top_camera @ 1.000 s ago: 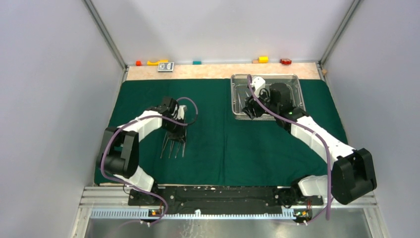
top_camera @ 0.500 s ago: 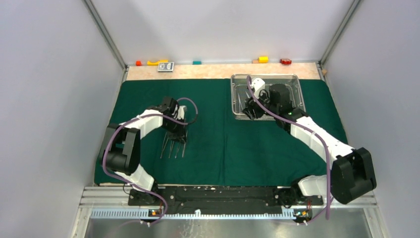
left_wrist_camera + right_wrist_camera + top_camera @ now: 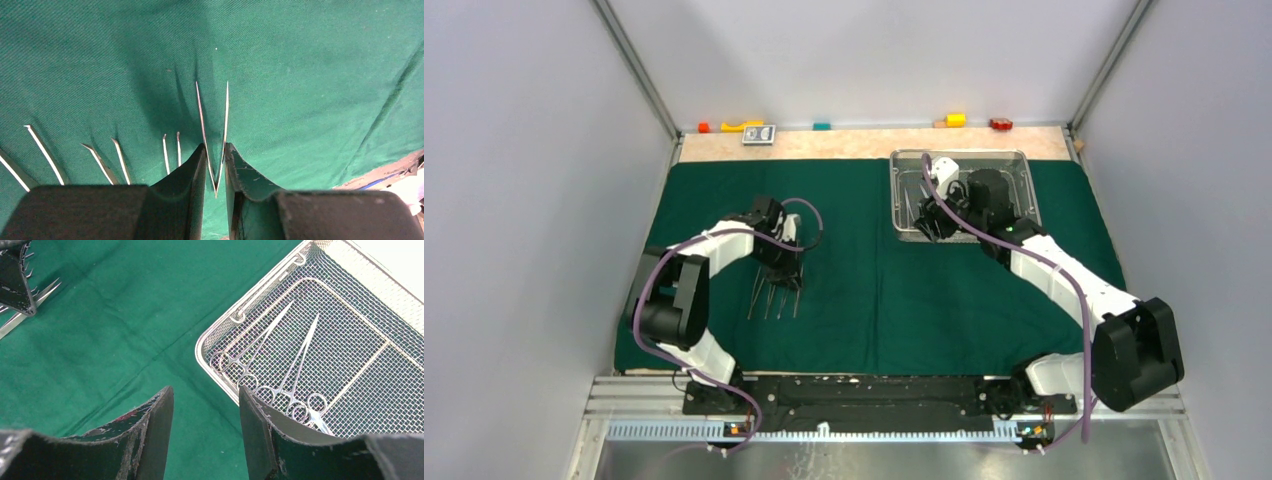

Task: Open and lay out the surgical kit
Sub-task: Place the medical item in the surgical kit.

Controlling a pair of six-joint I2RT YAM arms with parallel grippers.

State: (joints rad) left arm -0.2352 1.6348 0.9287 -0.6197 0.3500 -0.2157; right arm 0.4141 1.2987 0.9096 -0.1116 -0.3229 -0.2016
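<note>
The dark green cloth (image 3: 874, 300) lies spread over the table. My left gripper (image 3: 786, 275) hangs low over its left half, shut on a pair of slim steel tweezers (image 3: 202, 120). Their joined end sits between my fingertips (image 3: 199, 155) and their points spread away over the cloth. To their left, several more tweezers (image 3: 120, 160) lie in a row (image 3: 769, 298). The wire-mesh tray (image 3: 360, 325) stands at the back right (image 3: 964, 152) and holds ring-handled clamps (image 3: 295, 365). My right gripper (image 3: 206, 388) hovers open and empty over the tray's near left corner (image 3: 929, 222).
Small coloured blocks (image 3: 955, 119) and a small patterned box (image 3: 759, 135) sit on the bare wooden strip behind the cloth. Grey walls close in both sides. The cloth has a few shallow creases (image 3: 150, 355) between the tray and the tweezers.
The left arm's elbow has shifted slightly while its gripper stays over the row of tweezers. The right arm has not moved.
</note>
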